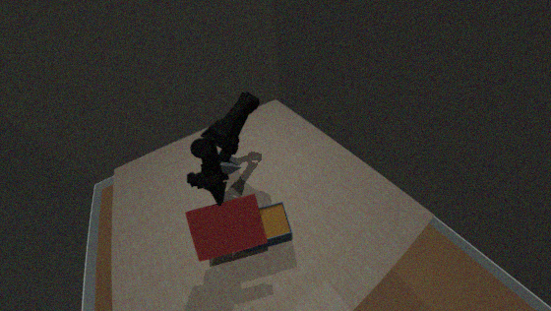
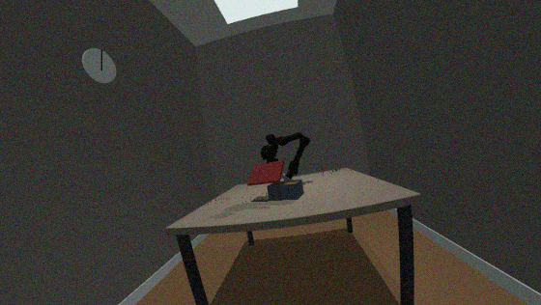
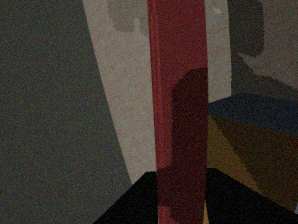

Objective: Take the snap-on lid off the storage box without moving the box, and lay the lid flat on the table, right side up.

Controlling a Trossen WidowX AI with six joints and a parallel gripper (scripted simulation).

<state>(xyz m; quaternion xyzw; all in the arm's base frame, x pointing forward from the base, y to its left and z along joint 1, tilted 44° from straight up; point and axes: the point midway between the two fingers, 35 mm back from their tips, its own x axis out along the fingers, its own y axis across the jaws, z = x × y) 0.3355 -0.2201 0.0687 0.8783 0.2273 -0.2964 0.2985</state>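
Observation:
The red lid (image 1: 226, 227) (image 2: 267, 174) (image 3: 180, 40) is off the storage box and hangs above table height, its outer face up and its far side lower than the gripped side. My gripper (image 1: 220, 203) (image 3: 180, 180) is shut on the lid's near edge; the lid hides the fingertips in the exterior view. The blue box (image 1: 280, 239) (image 2: 285, 191) (image 3: 255, 110) stands on the table, with its yellow-orange inside partly showing. In the top view the lid covers the left part of the box. In the exterior view the lid is above and left of the box.
The pale table (image 1: 344, 212) (image 2: 357, 193) carries shadows of arm and lid. A small blue-grey object (image 1: 230, 166) shows beside the arm, partly hidden by it. The table's left edge runs to the left of the lid in the top view.

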